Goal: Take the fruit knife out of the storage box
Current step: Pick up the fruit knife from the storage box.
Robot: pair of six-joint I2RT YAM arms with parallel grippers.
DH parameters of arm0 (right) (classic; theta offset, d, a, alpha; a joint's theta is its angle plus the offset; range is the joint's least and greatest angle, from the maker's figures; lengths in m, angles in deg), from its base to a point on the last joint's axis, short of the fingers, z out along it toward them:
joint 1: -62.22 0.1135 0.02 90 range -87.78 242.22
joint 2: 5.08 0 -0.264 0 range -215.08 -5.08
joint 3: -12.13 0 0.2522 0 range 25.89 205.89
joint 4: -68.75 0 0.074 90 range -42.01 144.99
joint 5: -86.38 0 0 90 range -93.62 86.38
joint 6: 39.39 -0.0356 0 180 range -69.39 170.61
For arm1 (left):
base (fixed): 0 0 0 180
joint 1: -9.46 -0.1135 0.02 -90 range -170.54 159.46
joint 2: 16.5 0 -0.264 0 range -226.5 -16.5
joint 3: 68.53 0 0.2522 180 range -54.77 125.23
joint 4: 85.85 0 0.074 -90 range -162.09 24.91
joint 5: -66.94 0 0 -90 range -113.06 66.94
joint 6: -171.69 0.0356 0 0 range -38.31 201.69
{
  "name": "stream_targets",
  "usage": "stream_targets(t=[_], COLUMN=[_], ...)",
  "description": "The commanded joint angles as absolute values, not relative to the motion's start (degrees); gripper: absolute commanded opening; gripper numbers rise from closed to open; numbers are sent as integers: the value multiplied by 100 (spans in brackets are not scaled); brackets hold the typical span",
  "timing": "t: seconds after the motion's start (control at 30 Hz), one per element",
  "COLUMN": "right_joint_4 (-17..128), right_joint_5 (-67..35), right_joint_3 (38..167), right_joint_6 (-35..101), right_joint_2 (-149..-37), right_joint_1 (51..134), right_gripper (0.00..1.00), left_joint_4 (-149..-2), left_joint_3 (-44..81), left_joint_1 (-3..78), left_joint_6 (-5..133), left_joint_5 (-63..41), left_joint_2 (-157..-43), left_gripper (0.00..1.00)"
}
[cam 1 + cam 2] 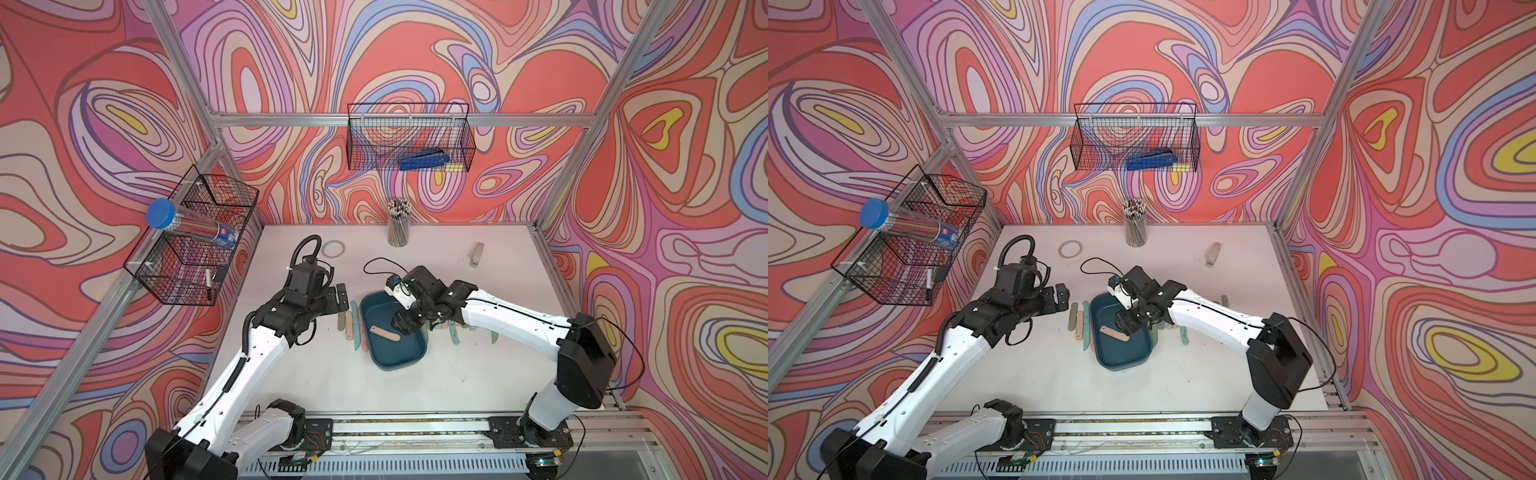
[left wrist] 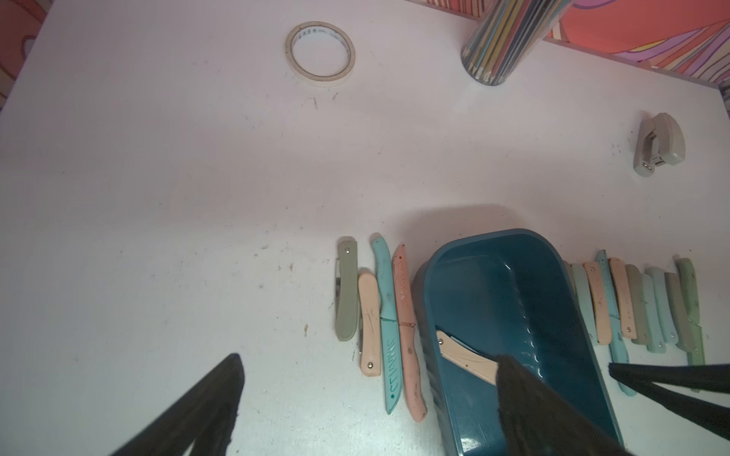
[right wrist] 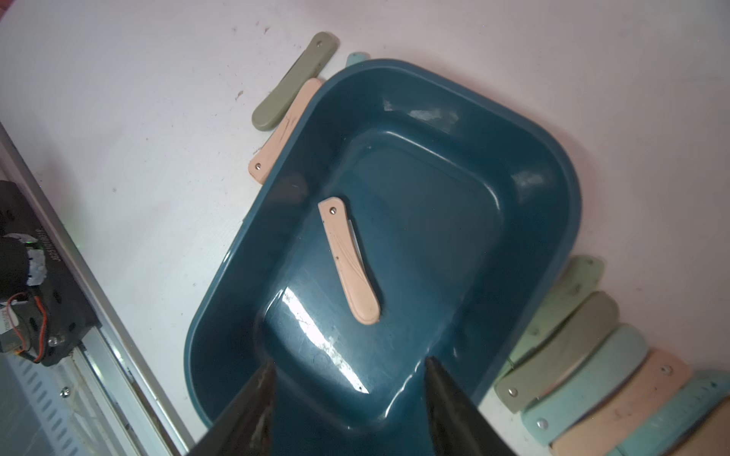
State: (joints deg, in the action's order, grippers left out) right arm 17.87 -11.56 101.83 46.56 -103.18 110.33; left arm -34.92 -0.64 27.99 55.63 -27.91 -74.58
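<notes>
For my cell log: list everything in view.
storage box: one, dark teal, table centre
fruit knife: one, peach, folded, inside the box
left-side knives: four, pastel, beside box
right-side knives: row, pastel, count unclear
tape roll: one, whitish, far table
pencil cup: one, clear, by back wall
stapler: one, grey, far table
wire baskets: two, black, on walls
tool: one, blue, back basket
tube: one, blue-capped, side basket
left gripper: one, black, open beside box
right gripper: one, black, open over box

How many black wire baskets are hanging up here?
2. The side basket hangs on the left rail, holding a blue-capped tube; the back basket hangs on the rear rail, holding a blue tool. None seems hidden.
</notes>
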Motion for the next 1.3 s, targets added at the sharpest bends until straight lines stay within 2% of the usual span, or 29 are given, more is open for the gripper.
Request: stream_targets(t=[0.0,0.2,0.63,0.8,1.03,1.27], right_joint_4=[1527,944,369,252,122,248], right_joint_5=[-880,-603,-221,-161,-132,-360], right_joint_3=[10648,11487,12153,12200,12281,12220], right_joint_6=[5019,5355,5351,5332,5217,4938], right_joint_2=[-10935,-12056,-13083,-13231,-13289,-12967], right_joint_1=[11198,11342,11503,11496,11495,11492], right_gripper=[61,59,53,45,29,22], left_joint_4=[-3134,-2973,-2977,-3021,-3051,-3087], left_joint_3=[-232,-269,-278,-284,-307,-328], left_joint_1=[2722,2698,2678,2686,2682,2683], left_joint_6=[5471,5359,5393,5401,5383,5358], left_joint_5=[-2896,-3188,-3306,-3253,-3222,-3184], left_joint_2=[-7167,-6915,-6525,-6572,-6598,-6677], left_gripper=[100,100,100,100,100,100])
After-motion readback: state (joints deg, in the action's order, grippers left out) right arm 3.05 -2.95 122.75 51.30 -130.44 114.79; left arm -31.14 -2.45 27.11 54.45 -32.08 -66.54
